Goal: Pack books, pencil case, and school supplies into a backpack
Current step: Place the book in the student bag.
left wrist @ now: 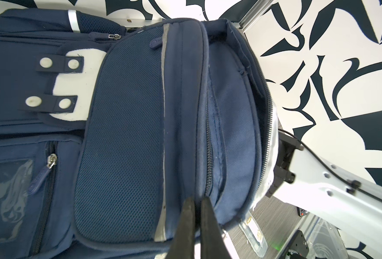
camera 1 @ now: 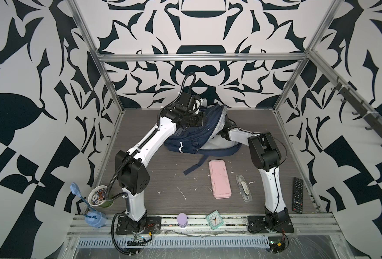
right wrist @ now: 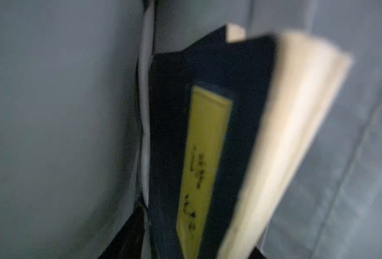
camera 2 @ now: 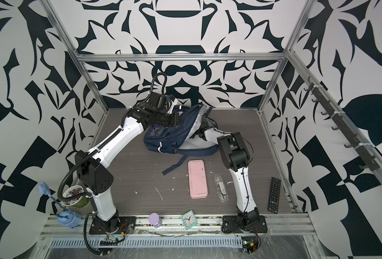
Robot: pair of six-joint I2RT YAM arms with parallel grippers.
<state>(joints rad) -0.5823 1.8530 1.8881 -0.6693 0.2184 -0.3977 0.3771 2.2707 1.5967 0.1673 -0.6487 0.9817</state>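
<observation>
The navy backpack (camera 1: 185, 143) (camera 2: 163, 139) lies at the back of the table. My left gripper (camera 1: 202, 117) (left wrist: 196, 201) is shut on the fabric beside its zip and holds the mouth up. My right arm (camera 1: 237, 134) reaches into that mouth, so its gripper is hidden in both top views. In the right wrist view, a dark blue book (right wrist: 241, 112) with a yellow label (right wrist: 205, 145) stands blurred, pages fanned, between the parted jaws of my right gripper (right wrist: 199, 246). The pink pencil case (camera 1: 219, 179) (camera 2: 197, 179) lies flat on the table, the clear packet of school supplies (camera 1: 243, 188) (camera 2: 221, 188) to its right.
A black remote (camera 1: 297, 194) lies near the right wall. A teal clock (camera 1: 214, 219) and a purple object (camera 1: 182, 219) stand on the front rail. A paper cup (camera 1: 100, 196) sits by the left arm's base. A loose backpack strap (camera 1: 194, 167) trails toward the pencil case.
</observation>
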